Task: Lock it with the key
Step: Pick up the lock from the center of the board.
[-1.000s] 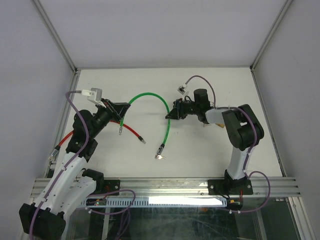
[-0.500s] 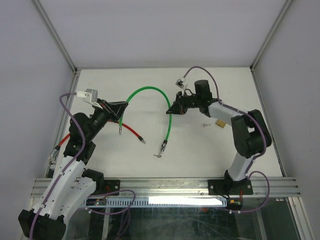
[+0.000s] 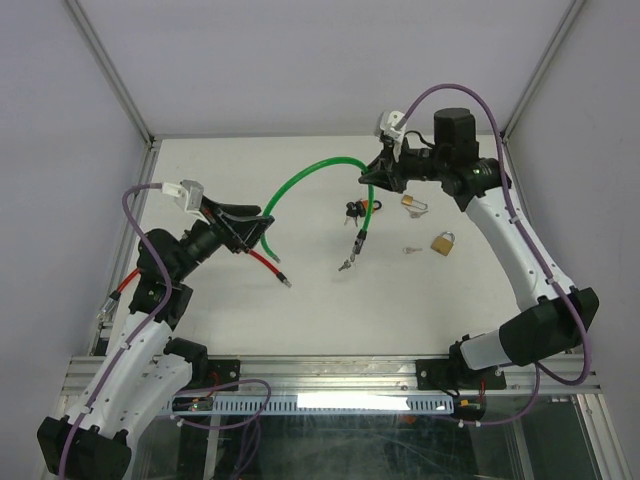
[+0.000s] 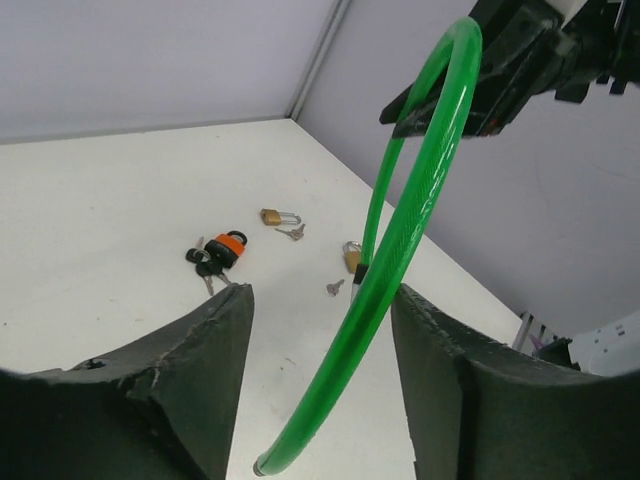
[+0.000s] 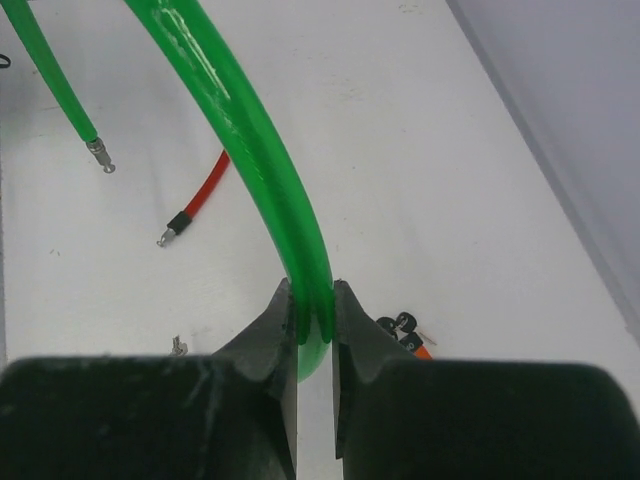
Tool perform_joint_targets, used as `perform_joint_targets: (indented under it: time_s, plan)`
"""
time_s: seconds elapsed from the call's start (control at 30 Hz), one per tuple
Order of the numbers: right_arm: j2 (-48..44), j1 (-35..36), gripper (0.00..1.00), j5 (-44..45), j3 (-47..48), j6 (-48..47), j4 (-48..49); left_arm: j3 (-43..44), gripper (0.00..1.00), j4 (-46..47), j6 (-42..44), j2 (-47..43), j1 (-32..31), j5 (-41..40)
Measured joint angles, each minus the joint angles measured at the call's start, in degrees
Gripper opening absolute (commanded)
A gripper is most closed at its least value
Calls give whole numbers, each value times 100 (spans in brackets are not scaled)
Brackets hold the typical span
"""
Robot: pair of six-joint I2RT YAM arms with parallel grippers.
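Gripping green cable (image 5: 262,150): right jaws pinched narrow on its arc, now raised and swung toward far right corner of surface (image 3: 300,320). Left jaws just spread wide, so cable runs loose between them, released. Cable's metal end (image 3: 348,264) trails toward mid-surface. Key bunch (image 3: 354,210), far padlock (image 3: 413,205), near padlock (image 3: 445,242) and 2 loose keys (image 3: 410,250) lie right of centre. Judgement: cable handed to right arm, locking not begun.

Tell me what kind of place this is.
Probably a lab robot test cell, not a home: a white table boxed in by plain grey panels, left arm and right arm bolted to an aluminium rail, and practice props, a green cable and a brass padlock.
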Motion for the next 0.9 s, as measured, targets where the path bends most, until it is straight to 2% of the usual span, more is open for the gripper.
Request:
perform_joint_targets:
  time_s: [0.17,0.43,0.7,0.8,0.9]
  plan:
    - [-11,125,0,337,745,-879,-1134,-52,69,195,-31,-83,0,326]
    - [-24,1121,0,1685,1674,-2304,-2507,-17,74,909,-424,227,0,973]
    - [-28,1357,0,2533,2028,-2568,-2920,61,86,1510,-767,551,0,1364]
    - [-28,1362,0,2756,2114,-2599,-2962,61,97,1733,-809,516,0,1370]
    - [-28,1368,0,2931,2120,-2712,-3005,61,99,1897,-852,450,0,1353]
